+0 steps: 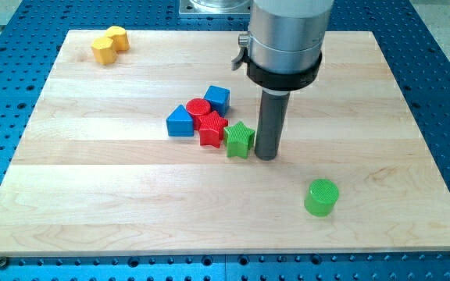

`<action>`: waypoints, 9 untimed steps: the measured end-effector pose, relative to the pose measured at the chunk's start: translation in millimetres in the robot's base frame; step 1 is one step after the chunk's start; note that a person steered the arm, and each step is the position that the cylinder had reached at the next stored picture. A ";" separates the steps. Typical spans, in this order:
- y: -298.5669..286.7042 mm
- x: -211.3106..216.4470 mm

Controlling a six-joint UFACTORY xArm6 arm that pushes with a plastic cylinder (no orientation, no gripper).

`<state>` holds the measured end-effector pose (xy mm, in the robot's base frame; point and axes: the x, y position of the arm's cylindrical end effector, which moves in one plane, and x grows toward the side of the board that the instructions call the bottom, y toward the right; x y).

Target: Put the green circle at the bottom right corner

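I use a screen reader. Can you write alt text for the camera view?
My tip rests beside the green star, up-left of the green circle sitting apart near the board's bottom right. Red and blue blocks cluster left of the star.

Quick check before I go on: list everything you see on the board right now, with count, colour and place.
green circle: 1, green, lower right part of the board, standing alone, short of the bottom right corner
green star: 1, green, mid-board, just left of my tip
red star: 1, red, left of the green star, in the cluster
red circle: 1, red, above the red star
blue cube: 1, blue, top of the cluster
blue block: 1, blue, left end of the cluster, roof-shaped top
yellow blocks: 2, yellow, top left corner, touching
wooden board: 1, light wood, on a blue perforated table
my tip: 1, dark rod, right beside the green star, up and left of the green circle
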<state>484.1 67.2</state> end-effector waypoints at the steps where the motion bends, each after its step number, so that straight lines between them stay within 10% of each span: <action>1: 36.0 -1.7; 6: 21.7 78.8; 9: 115.2 78.7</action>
<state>562.9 182.4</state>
